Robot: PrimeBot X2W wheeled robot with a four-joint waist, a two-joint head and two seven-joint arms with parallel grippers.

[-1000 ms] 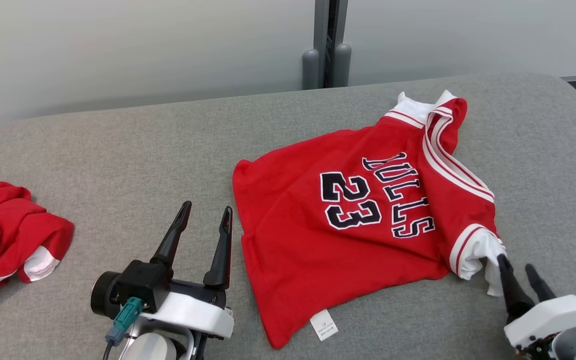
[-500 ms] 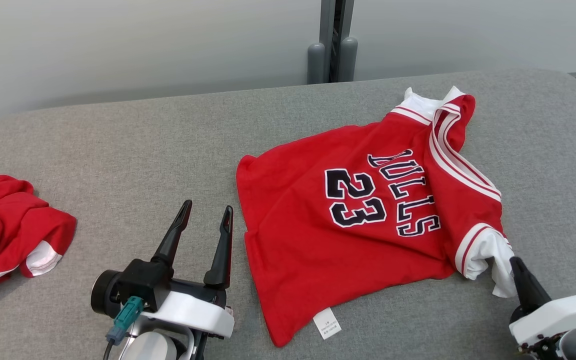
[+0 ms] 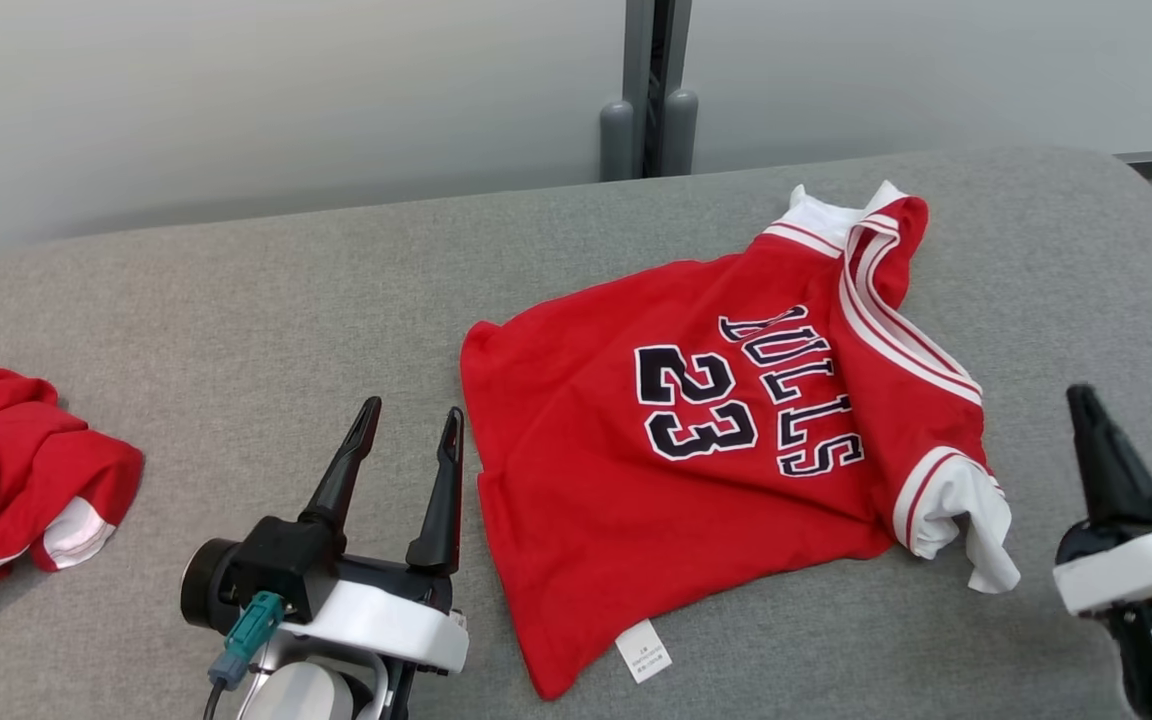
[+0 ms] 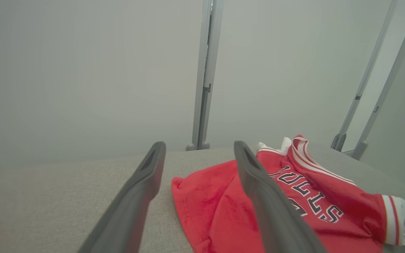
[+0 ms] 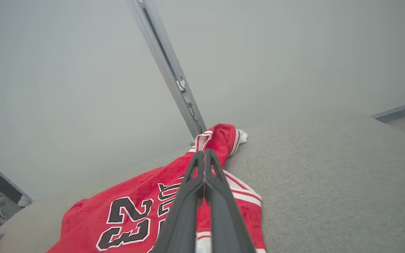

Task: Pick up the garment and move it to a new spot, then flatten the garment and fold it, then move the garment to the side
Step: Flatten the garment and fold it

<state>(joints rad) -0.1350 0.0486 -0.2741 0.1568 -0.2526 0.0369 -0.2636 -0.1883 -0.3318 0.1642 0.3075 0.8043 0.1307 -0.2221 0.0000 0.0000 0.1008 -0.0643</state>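
Desk: Pulled back from the white sleeve cuff point(image 3: 966, 515) it was reaching for a second ago, the right end effector point(image 3: 1086, 400) now stands apart from the cloth at the right, fingers pressed together and holding nothing. Where is the garment?

Field: The red jersey point(image 3: 636, 480) lies spread but rumpled on the grey fabric tabletop point(image 3: 236, 300), right of centre and number side up. One shoulder is folded over toward the lettering, and a label point(image 3: 644, 650) shows at the near hem. The left end effector point(image 3: 413, 412) hovers just beside the jersey's left edge, fingers wide and empty.

Desk: What could go wrong?

Field: The grab appears to have missed, so the lift has likely not begun. Another pinch on the loose cuff alone could slip again, or hoist the jersey by one corner so that it bunches and drags. The folded shoulder, left as it is, would be pressed into any fold. A second red garment point(image 3: 16, 460) lies well apart at the far left, and a careless placement there could tangle the two.
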